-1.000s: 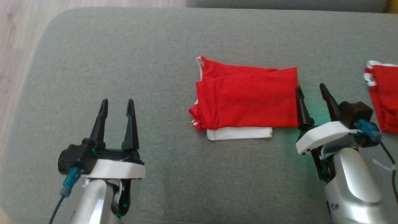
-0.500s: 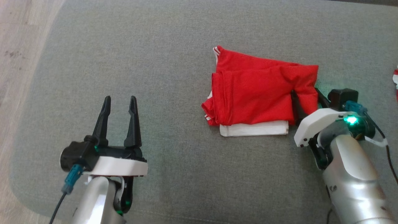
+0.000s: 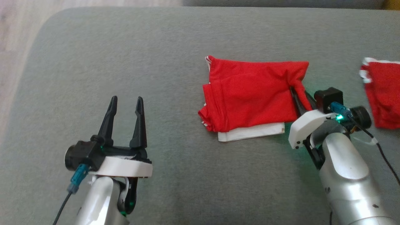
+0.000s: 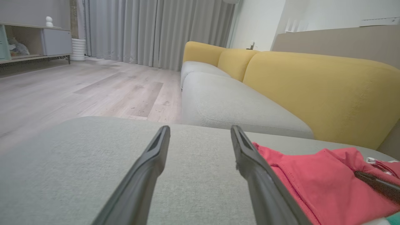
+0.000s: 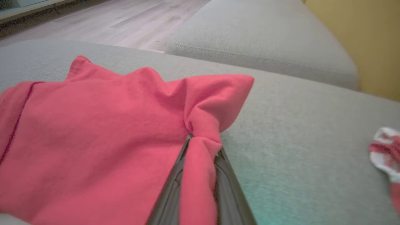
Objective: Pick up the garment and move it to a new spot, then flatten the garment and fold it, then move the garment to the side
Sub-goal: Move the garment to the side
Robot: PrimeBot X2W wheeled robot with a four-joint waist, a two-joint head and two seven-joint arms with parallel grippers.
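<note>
Garment (image 3: pixel 250 93) of red fabric, folded into a rough rectangle, lies right of centre in the head view on a broad grey upholstered cushion (image 3: pixel 156 62). A white cloth layer (image 3: pixel 250 132) shows beneath its lower edge. At the garment's right edge the right gripper (image 3: pixel 296 91) has its two dark fingers pressed together on a gathered pinch of the red cloth, which puckers toward them. The left gripper (image 3: pixel 127 99) stands at lower left, well apart from the garment, with its fingers spread and nothing between them. A second red cloth with white trim (image 3: pixel 381 93) lies at the far right edge. Pale wooden floor (image 3: pixel 15 31) shows at upper left.

Left wrist view: the left gripper (image 4: pixel 200 128) rises from the bottom edge with its fingers parted over bare grey cushion. The garment (image 4: pixel 312 181) lies at lower right, where a dark finger of the right gripper (image 4: pixel 375 184) rests against it. Behind stand a sofa with a yellow backrest (image 4: pixel 312 87), grey curtains (image 4: pixel 156 31) and wooden floor (image 4: pixel 93 87).

Right wrist view: the right gripper (image 5: pixel 203 147) clamps a bunched fold of the garment (image 5: pixel 93 131), and the cloth is drawn into creases at the fingertips. The garment spreads over the left half of the frame on the grey cushion (image 5: pixel 297 125). The second red and white cloth (image 5: pixel 386 153) lies at the right edge, apart from it.
</note>
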